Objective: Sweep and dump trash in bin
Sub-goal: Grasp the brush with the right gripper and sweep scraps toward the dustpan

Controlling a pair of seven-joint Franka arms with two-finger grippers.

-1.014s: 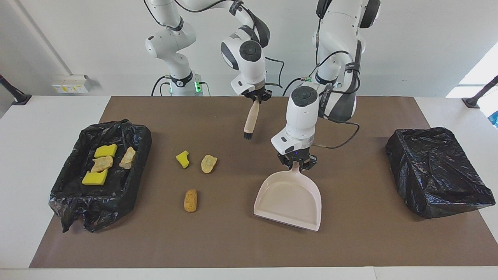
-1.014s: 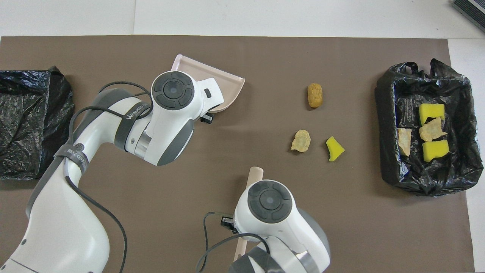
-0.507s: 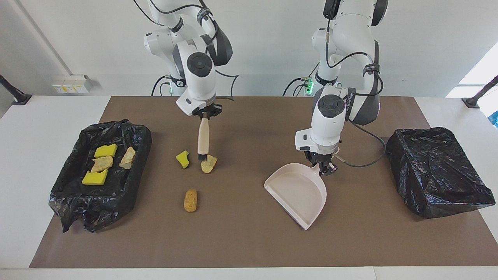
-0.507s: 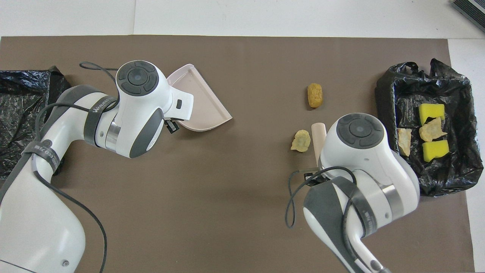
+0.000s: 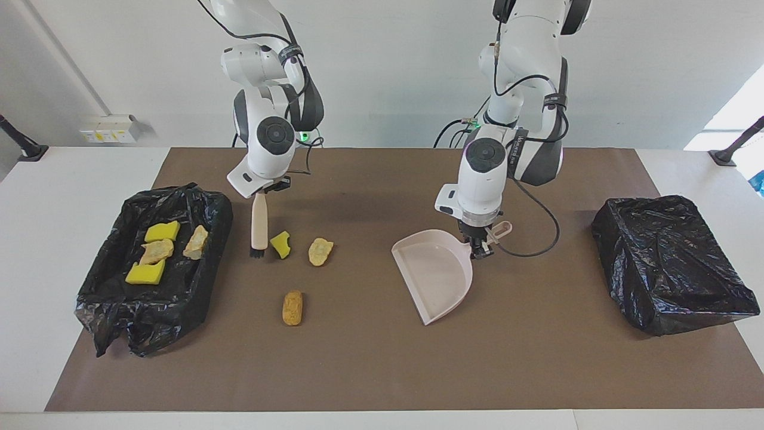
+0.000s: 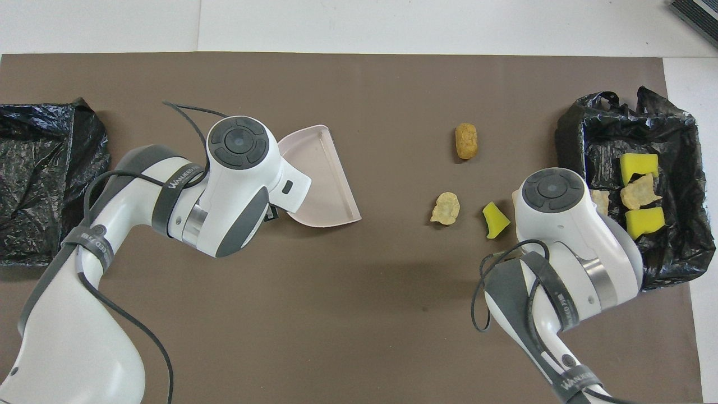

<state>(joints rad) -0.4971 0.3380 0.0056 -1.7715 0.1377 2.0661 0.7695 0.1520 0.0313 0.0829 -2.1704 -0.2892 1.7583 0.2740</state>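
Note:
Three loose trash pieces lie on the brown mat: a yellow sponge chunk point(image 5: 280, 243) point(image 6: 495, 220), a tan lump point(image 5: 320, 251) point(image 6: 446, 208) and an orange-brown lump point(image 5: 292, 307) point(image 6: 466, 140). My right gripper point(image 5: 261, 192) is shut on a beige brush point(image 5: 259, 222). The brush hangs upright, with its bristles at the mat between the yellow chunk and the open black-lined bin point(image 5: 215, 209) point(image 6: 567, 168). Several pieces lie in that bin. My left gripper point(image 5: 479, 246) is shut on the handle of the beige dustpan point(image 5: 436, 275) point(image 6: 322, 174). The dustpan's mouth is turned toward the loose pieces.
A second bin covered in black plastic point(image 5: 668, 263) point(image 6: 45, 179) stands at the left arm's end of the table. Bare brown mat lies between the dustpan and the loose pieces.
My right gripper has carried the brush from the table's middle past the tan lump to between the yellow chunk and the bin. My left gripper has turned the dustpan's mouth toward the pieces.

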